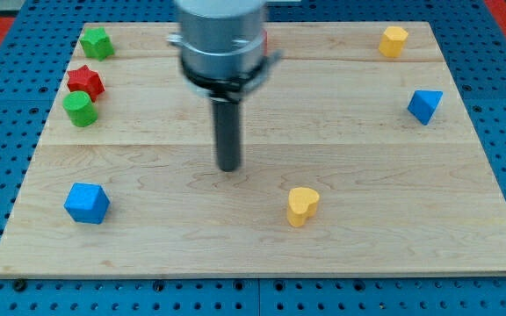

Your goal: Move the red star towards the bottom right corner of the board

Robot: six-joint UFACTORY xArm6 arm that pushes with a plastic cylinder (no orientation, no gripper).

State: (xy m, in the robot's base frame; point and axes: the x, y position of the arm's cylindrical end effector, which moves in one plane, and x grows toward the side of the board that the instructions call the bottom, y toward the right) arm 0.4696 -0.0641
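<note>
The red star [85, 81] lies near the board's left edge, toward the view's top. A green round block [81, 108] touches it just below. A green star-like block [97, 41] sits above it in the top left corner. My tip [228, 167] rests on the wooden board [376, 228] near its middle, well to the right of and below the red star, touching no block.
A blue cube [87, 203] lies at bottom left. A yellow heart [302, 205] lies below and right of my tip. A blue triangular block [424, 105] and a yellow block [393, 40] sit at the right. A bit of red [265, 40] shows behind the arm.
</note>
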